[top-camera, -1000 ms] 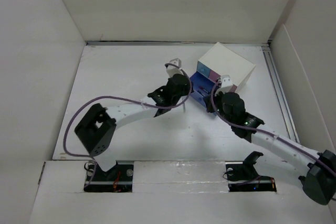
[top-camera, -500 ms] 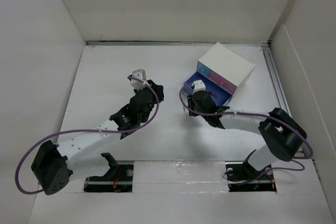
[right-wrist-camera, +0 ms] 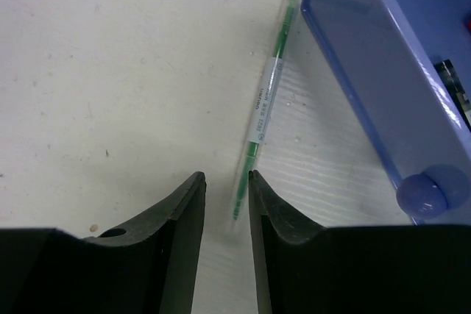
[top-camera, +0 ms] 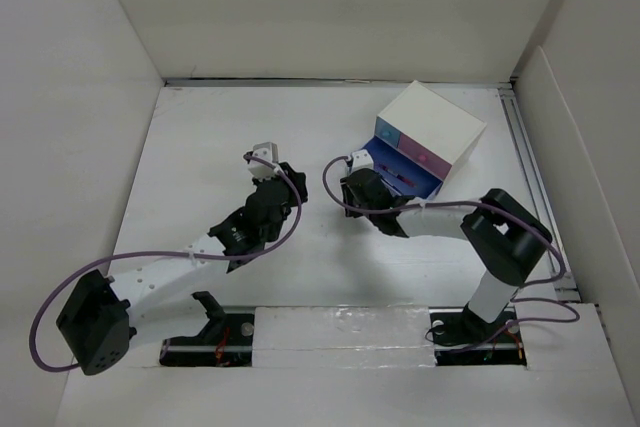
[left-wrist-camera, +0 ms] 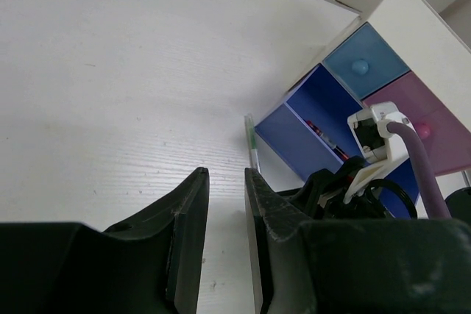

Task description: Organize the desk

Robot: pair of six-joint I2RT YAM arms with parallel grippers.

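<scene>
Green pen (right-wrist-camera: 263, 104) flat on bench (top-camera: 200, 147), just beside open blue drawer (right-wrist-camera: 368, 71). Light, slim, probably rolls: pinch it mid-barrel. Your right hand (right-wrist-camera: 226, 182) over its tip, narrow, empty; left hand (left-wrist-camera: 227, 182) off to the left, also narrow, empty.

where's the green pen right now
In the right wrist view the green pen lies flat on the desk, just left of the open blue drawer and just ahead of the right arm's fingers.
</scene>
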